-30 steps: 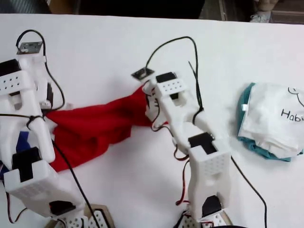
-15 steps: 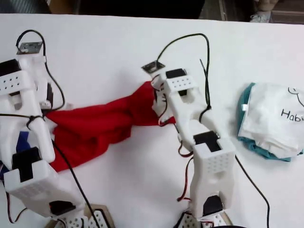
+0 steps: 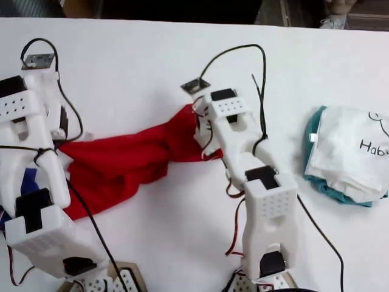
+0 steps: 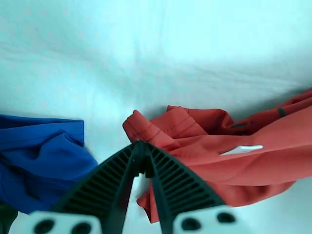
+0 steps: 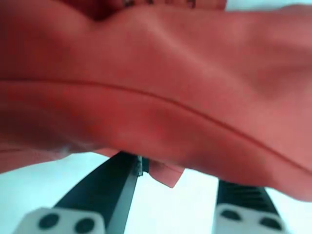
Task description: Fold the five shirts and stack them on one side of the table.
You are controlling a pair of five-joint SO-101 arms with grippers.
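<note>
Because the red shirt point(image 3: 127, 161) is thin, limp cloth, it will likely sag and bunch wherever it is unsupported. It weighs next to nothing, cannot break, and is probably slippery enough to creep out of a shallow pinch. It lies stretched left to right across the middle of the worktop point(image 3: 134, 55), twisted into a rope between the two arms, with its right end raised off the surface.

The left gripper point(image 4: 141, 146) has its jaws closed to a point on a stitched hem corner, just beside a crumpled blue shirt point(image 4: 39, 156). The right gripper point(image 5: 180, 170) has its jaws partly apart around a thick wad of cloth, which appears to be clamped, though the cloth hides the tips.

Hems and seams look like the best holds, taken at opposite corners so the panel spreads flat. Folded shirts point(image 3: 346, 155) sit at the right.
</note>
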